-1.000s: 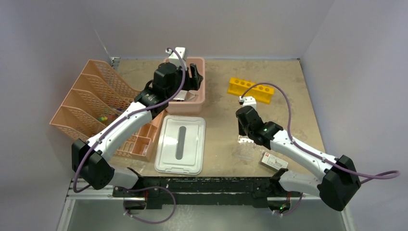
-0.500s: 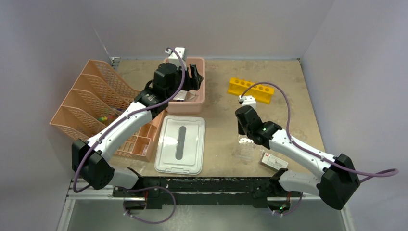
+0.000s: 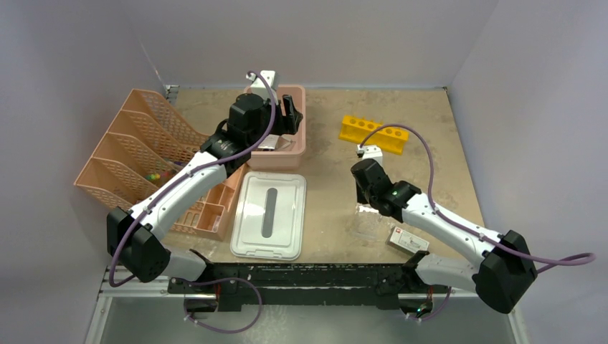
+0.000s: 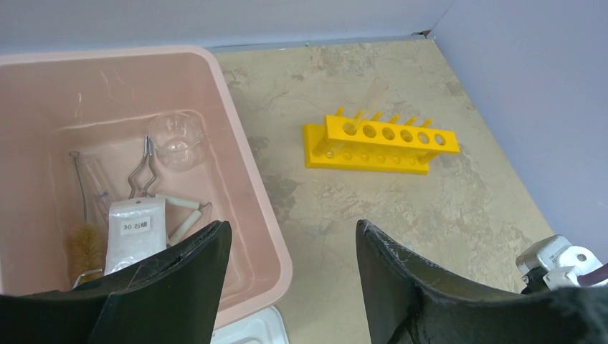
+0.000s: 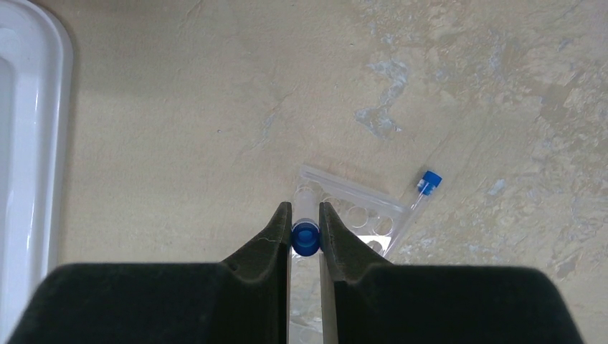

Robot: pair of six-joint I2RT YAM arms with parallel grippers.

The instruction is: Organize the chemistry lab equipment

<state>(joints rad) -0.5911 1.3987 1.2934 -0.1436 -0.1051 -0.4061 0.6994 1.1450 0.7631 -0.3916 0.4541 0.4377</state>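
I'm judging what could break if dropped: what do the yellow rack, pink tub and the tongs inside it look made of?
Yellow rack: likely plastic, by its even opaque colour and moulded holes. Pink tub: plastic too, smooth with scuffs. Tongs: shiny grey metal wire; whitish tip sleeves, material unclear.

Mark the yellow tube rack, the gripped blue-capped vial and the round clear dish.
yellow tube rack (image 4: pixel 397 134): left wrist view, holed top bar.
blue-capped vial (image 5: pixel 305 241): right wrist view, its blue cap.
round clear dish (image 4: pixel 175 137): left wrist view, its glass wall.
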